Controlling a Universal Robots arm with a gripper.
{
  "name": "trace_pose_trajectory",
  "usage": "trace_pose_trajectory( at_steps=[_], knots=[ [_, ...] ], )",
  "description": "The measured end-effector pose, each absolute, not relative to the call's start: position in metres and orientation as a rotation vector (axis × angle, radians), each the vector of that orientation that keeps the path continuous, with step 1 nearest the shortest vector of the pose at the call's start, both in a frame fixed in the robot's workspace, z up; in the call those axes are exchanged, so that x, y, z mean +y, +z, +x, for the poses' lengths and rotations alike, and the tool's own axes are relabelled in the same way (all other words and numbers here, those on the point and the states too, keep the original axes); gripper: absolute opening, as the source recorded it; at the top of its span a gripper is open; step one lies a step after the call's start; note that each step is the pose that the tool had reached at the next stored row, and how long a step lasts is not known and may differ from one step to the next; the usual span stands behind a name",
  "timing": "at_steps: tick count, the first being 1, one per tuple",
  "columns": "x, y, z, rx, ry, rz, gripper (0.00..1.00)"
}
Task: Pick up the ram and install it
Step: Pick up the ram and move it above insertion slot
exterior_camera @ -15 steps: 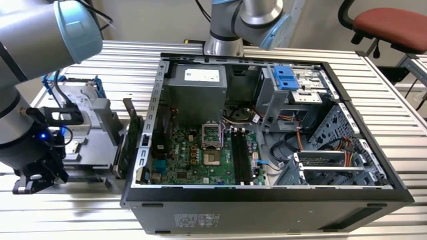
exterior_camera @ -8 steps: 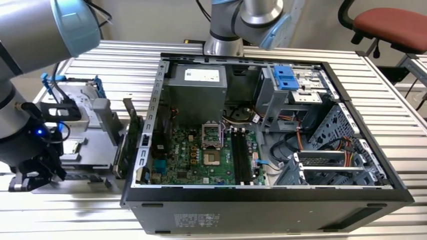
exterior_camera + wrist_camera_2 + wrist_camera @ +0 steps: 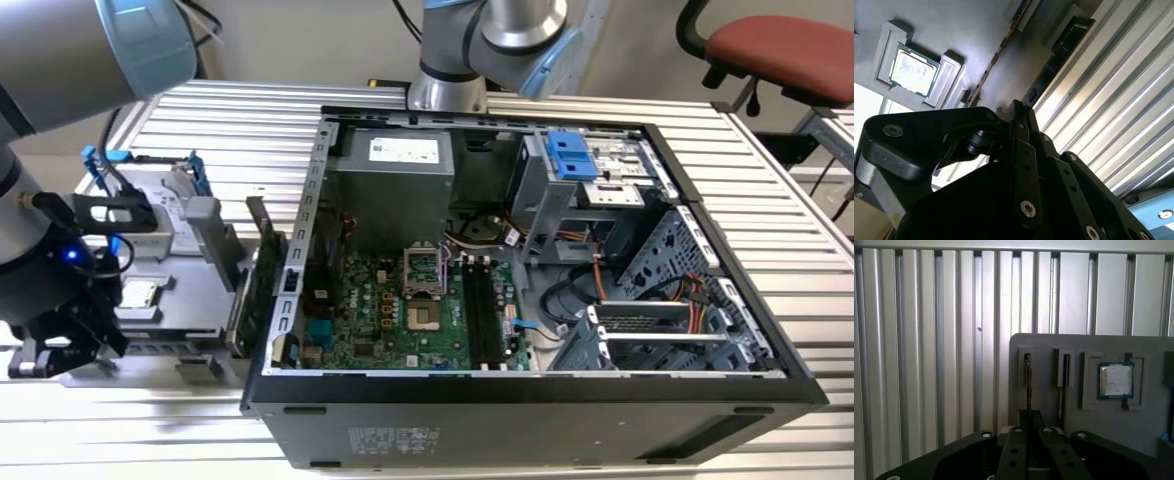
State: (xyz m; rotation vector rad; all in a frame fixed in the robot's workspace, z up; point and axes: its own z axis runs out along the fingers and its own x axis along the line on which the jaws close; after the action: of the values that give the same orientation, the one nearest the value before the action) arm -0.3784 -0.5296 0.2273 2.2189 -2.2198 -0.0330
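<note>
the tool (image 3: 1030, 416) hangs over the grey holder (image 3: 1104, 345). it is drawn nearly shut on the top edge of the ram (image 3: 1028, 390), which is held level above its slots in the holder. the ram looks pinched and already lifted clear. so the pick-up is in hand and the install is undone. it is already free of the holder, and a second stick (image 3: 1061, 395) stands just beside it. a cpu (image 3: 1115, 380) sits near. between the holder and the board's black slots (image 3: 481, 310) stand a card (image 3: 260, 262) and the case (image 3: 534, 410) wall, all on the slatted counter (image 3: 227, 110).
</note>
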Motion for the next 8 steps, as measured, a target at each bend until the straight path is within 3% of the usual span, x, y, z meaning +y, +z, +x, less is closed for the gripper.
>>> trace_pose_trajectory(
  at_steps=[8],
  knots=[
    [-0.5296, 0.2318, -0.3784, -2.266, -0.033, 2.172, 0.00]
  ],
)
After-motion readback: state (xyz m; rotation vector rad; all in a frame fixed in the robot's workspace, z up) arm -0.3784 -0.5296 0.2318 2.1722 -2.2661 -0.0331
